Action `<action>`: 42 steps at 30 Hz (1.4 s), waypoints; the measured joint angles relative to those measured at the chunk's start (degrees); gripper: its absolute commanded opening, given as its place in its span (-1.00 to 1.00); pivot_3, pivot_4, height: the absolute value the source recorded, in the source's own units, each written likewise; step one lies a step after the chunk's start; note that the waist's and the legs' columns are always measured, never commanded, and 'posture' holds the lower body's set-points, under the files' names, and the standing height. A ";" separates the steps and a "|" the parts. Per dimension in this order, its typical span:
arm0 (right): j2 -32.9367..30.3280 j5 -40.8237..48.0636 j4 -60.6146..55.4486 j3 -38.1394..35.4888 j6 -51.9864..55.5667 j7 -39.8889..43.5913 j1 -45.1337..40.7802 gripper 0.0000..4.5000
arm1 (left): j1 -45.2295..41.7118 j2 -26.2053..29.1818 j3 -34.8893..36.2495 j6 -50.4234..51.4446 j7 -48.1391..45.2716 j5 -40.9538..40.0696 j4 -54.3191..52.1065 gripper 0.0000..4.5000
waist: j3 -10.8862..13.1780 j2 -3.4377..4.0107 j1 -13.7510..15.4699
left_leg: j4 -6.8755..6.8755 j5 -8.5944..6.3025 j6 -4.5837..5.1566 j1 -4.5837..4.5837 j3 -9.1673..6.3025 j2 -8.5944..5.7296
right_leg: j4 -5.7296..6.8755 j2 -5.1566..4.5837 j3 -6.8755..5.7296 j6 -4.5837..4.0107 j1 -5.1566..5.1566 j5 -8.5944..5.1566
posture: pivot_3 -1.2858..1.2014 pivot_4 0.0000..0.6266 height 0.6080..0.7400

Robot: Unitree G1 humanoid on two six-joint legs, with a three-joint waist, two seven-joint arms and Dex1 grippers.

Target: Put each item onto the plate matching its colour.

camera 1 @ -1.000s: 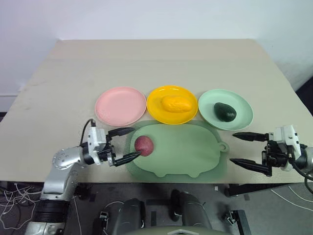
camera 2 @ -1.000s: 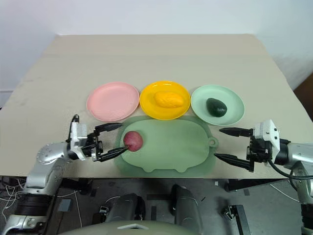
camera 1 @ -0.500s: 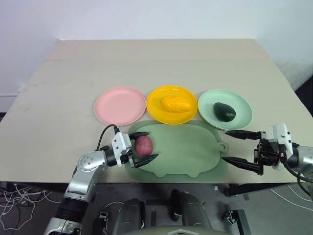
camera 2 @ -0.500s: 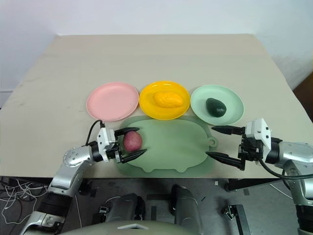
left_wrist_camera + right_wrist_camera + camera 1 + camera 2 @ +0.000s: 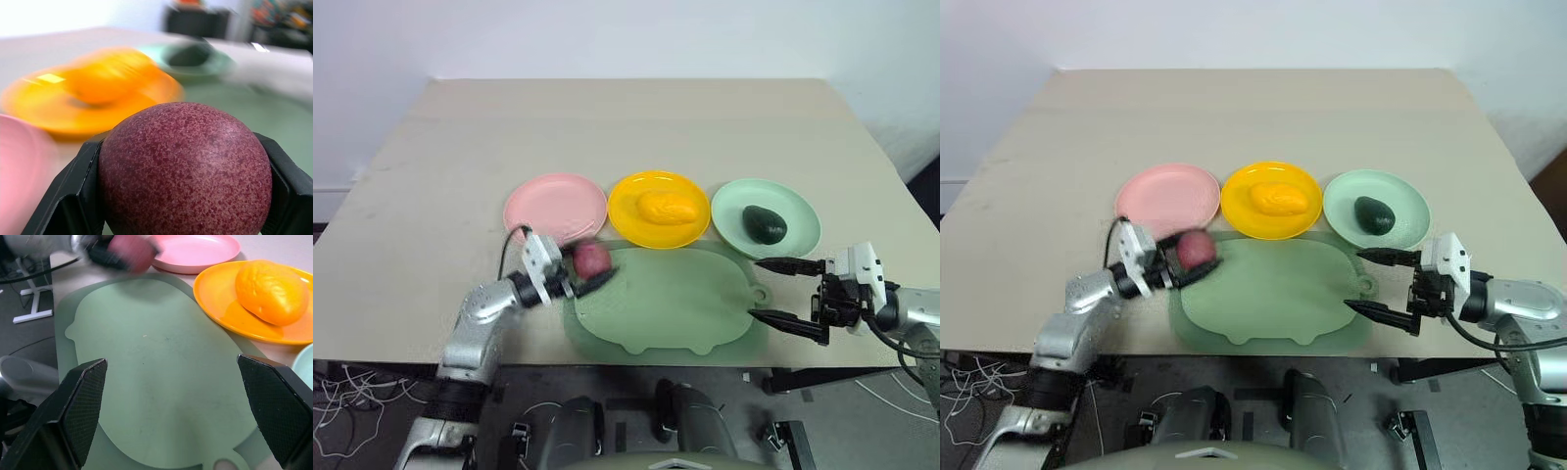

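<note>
My left gripper (image 5: 579, 271) is shut on the round reddish-purple fruit (image 5: 592, 259) and holds it just above the mat's far left corner, close to the near rim of the pink plate (image 5: 548, 206). In the left wrist view the fruit (image 5: 186, 166) sits clamped between both black fingers (image 5: 68, 196). The yellow mango-like fruit (image 5: 666, 207) lies on the yellow plate (image 5: 628, 223). The dark avocado (image 5: 765, 224) lies on the mint green plate (image 5: 798, 211). My right gripper (image 5: 756, 289) stands open and empty over the mat's right end.
The large dull-green pig-shaped mat (image 5: 675, 304) lies at the table's near edge, in front of the three plates. The beige table top (image 5: 626, 127) stretches far behind the plates. The table's near edge runs just below both grippers.
My left gripper moved in around the reddish-purple fruit, shut on it and lifted it off the mat toward the pink plate. My right gripper edged slightly inward, still open.
</note>
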 measured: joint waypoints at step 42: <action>2.66 -0.10 5.16 -0.11 -4.26 -2.27 -1.99 1.00 | 7.24 24.03 23.83 -4.12 -15.61 -7.76 9.32 0.99 | 0.05 -0.11 0.04 | 0.00 0.00 -0.02 0.03 0.13 0.06 | 0.01 -0.06 -0.11 -0.01 0.04 -0.01 | 0.03 -0.52 0.95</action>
